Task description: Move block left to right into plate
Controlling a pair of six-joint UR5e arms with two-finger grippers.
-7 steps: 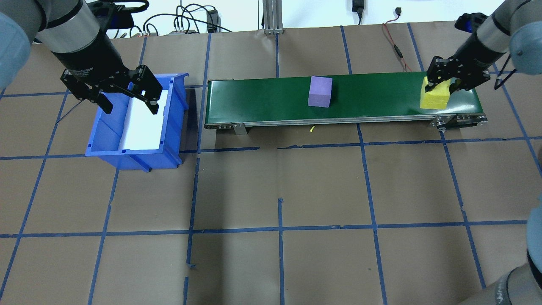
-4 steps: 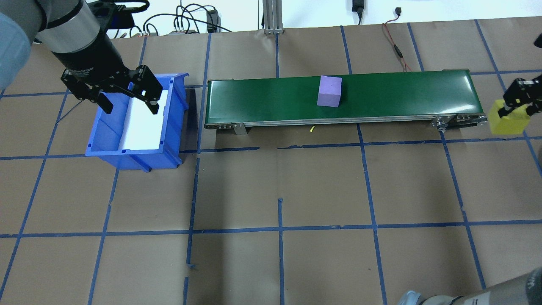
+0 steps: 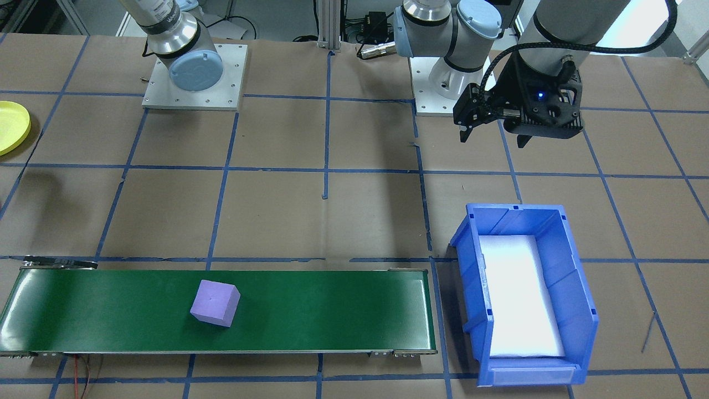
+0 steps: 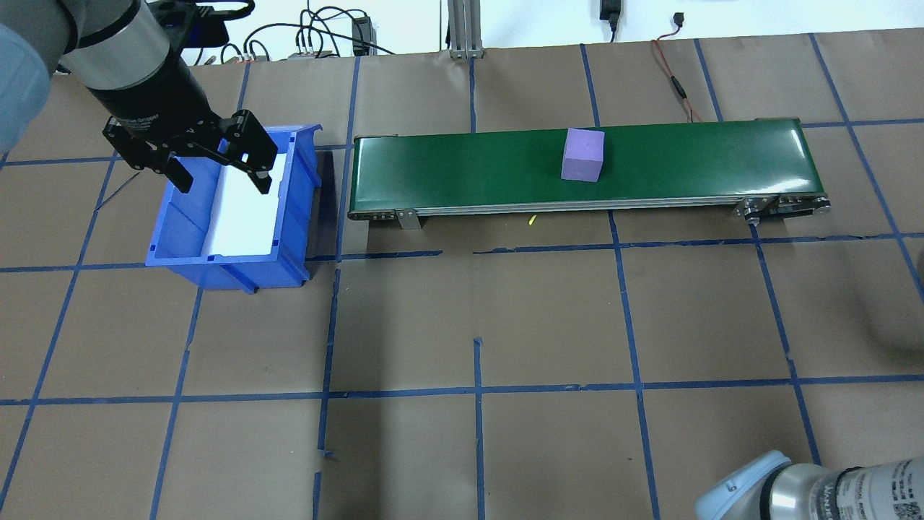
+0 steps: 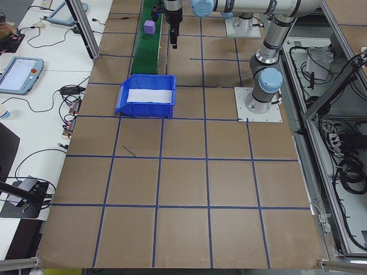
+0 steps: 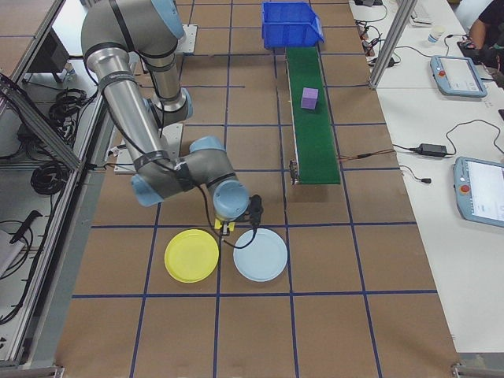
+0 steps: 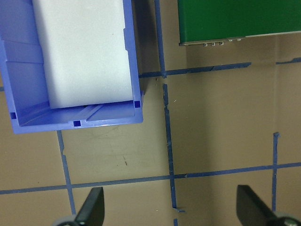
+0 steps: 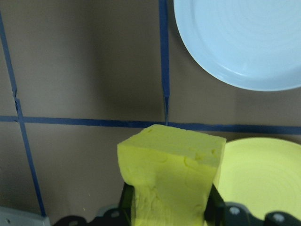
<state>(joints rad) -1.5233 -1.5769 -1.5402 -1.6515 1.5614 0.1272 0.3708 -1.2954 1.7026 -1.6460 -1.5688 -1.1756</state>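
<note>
A yellow foam block [image 8: 169,176] is clamped in my right gripper [image 8: 169,203], which is shut on it. In the exterior right view that gripper [image 6: 235,225] hangs over the table just behind the gap between two plates. The yellow plate [image 8: 265,176] lies beside the block, its rim close to it; the plate [image 6: 191,255] also shows at the frame edge [image 3: 11,126]. A purple block [image 4: 582,154] rides on the green conveyor belt [image 4: 469,170]. My left gripper [image 4: 216,172] hovers open over bare table beside the blue bin [image 4: 297,209], holding nothing.
A light blue plate [image 6: 261,254] lies next to the yellow one. The blue bin [image 3: 471,299] has a white liner and stands at the belt's left end. Cables run along the table's far edge. Blue tape lines grid the brown tabletop.
My right gripper carried the yellow block off the belt's right end and out of the overhead view. The purple block travelled rightward along the belt. The left arm stayed put.
</note>
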